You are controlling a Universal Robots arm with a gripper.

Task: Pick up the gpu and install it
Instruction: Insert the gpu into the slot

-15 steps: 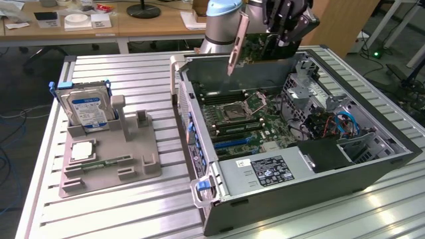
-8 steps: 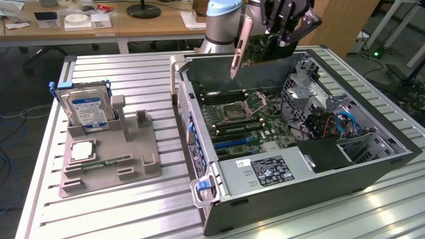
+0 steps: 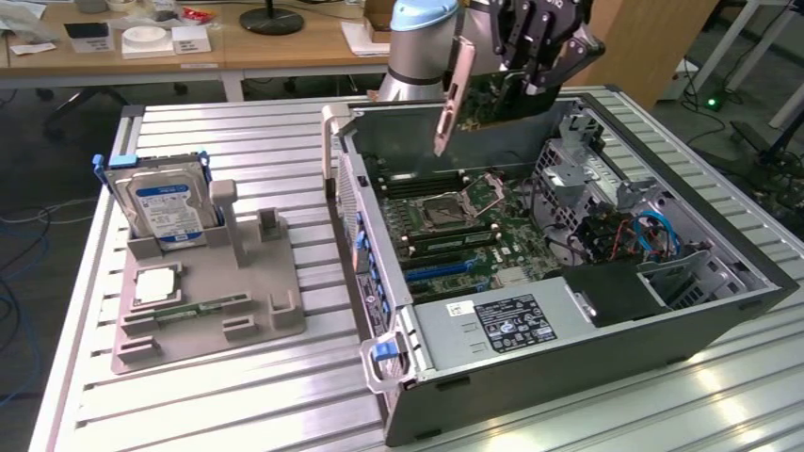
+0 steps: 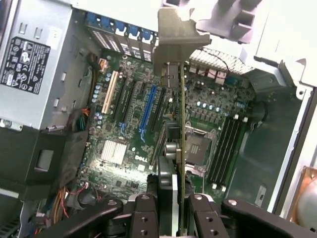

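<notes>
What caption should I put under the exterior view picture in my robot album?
The gripper holds the gpu in the air over the open computer case, with the hard drive standing upright nearby.

we're seeing the gripper [image 4: 171,210] clamped on the gpu [image 4: 173,139], card edge-on to us over the motherboard [image 4: 124,148], blue slot [image 4: 148,111] just beside it, bare cpu socket [image 4: 198,146] on its other side, labelled power supply [image 4: 34,74] well apart

Gpu [image 3: 488,99] clamped in my gripper [image 3: 534,80], hanging above the motherboard [image 3: 458,226] inside the open case [image 3: 703,306]. Parts stand [image 3: 214,301] on the table [image 3: 628,414], at the exterior view's left of the case. Hard drive [image 3: 164,202] upright in the stand.
</notes>
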